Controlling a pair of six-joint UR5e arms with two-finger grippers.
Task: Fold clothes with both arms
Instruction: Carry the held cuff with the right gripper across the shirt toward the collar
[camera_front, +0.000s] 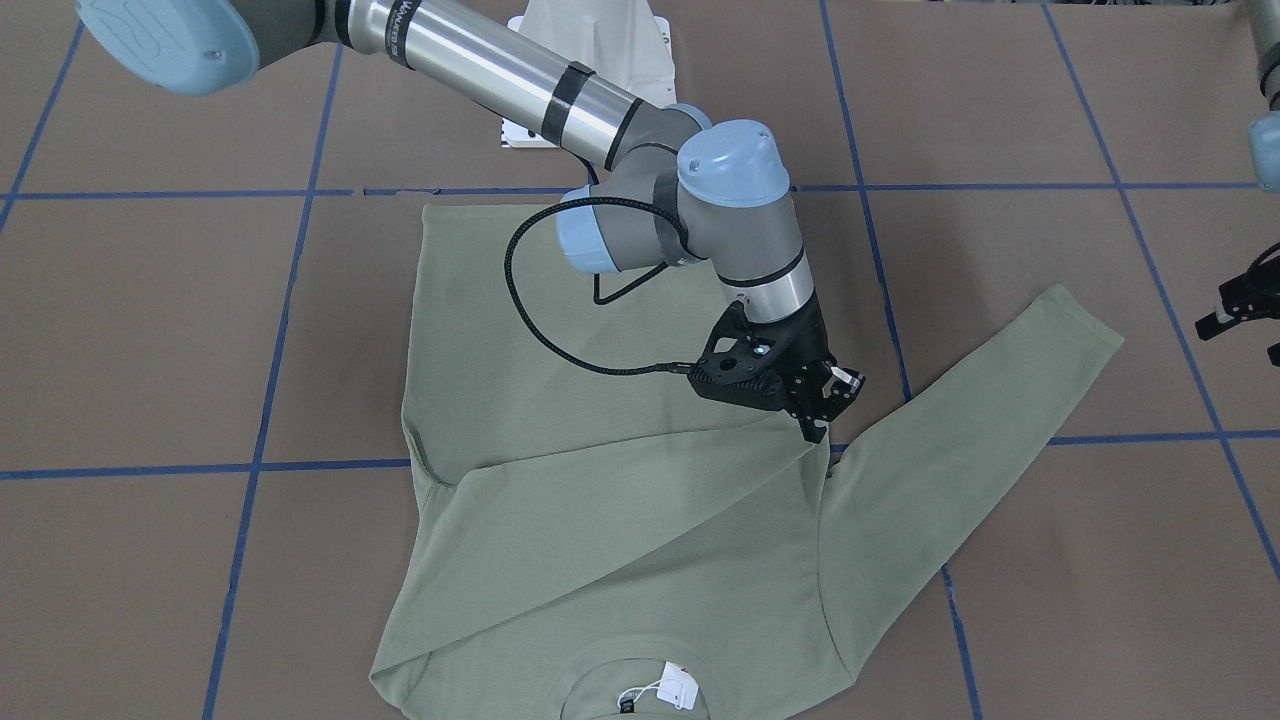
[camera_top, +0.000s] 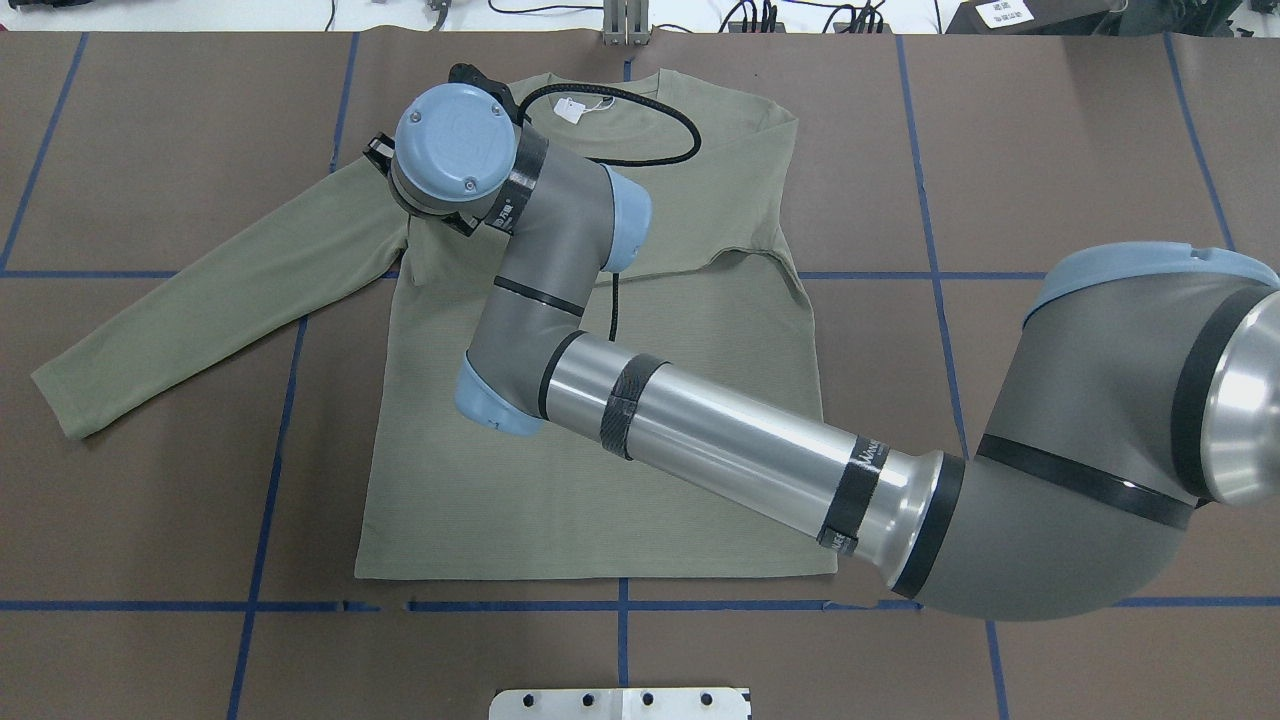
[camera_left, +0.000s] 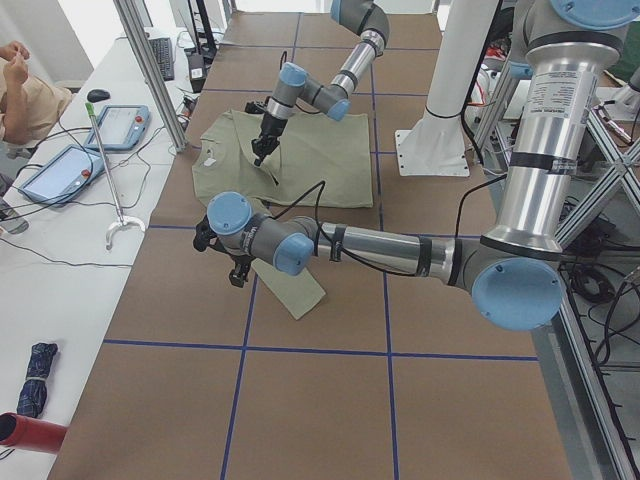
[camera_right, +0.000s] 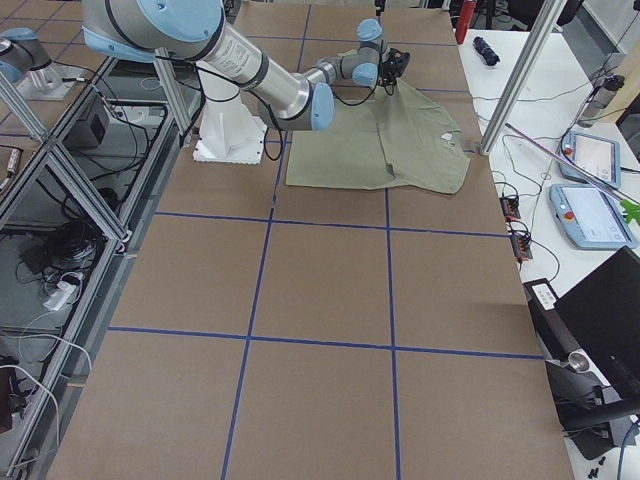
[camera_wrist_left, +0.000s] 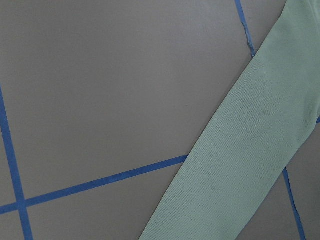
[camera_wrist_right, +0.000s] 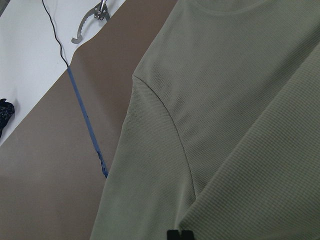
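The sage-green shirt (camera_front: 600, 520) lies flat on the brown table, collar and white hang tag (camera_front: 678, 688) pointing away from the robot. One sleeve is folded diagonally across the chest. My right gripper (camera_front: 820, 425) reaches across and is shut on that sleeve's cuff near the opposite shoulder. Its fingertips (camera_wrist_right: 172, 235) meet at the bottom of the right wrist view. In the overhead view the wrist hides it. The other sleeve (camera_top: 220, 290) stretches out sideways. My left gripper (camera_front: 1240, 315) hovers beyond this sleeve's cuff, fingers apart and holding nothing. The left wrist view shows only the sleeve (camera_wrist_left: 250, 150) and the taped table top.
Blue tape lines divide the brown table top. The white pedestal base (camera_front: 590, 40) stands behind the shirt's hem. A side bench holds teach pendants (camera_left: 120, 125) and a grabber tool (camera_left: 115, 225). A person's arm (camera_left: 20, 80) shows at its far end.
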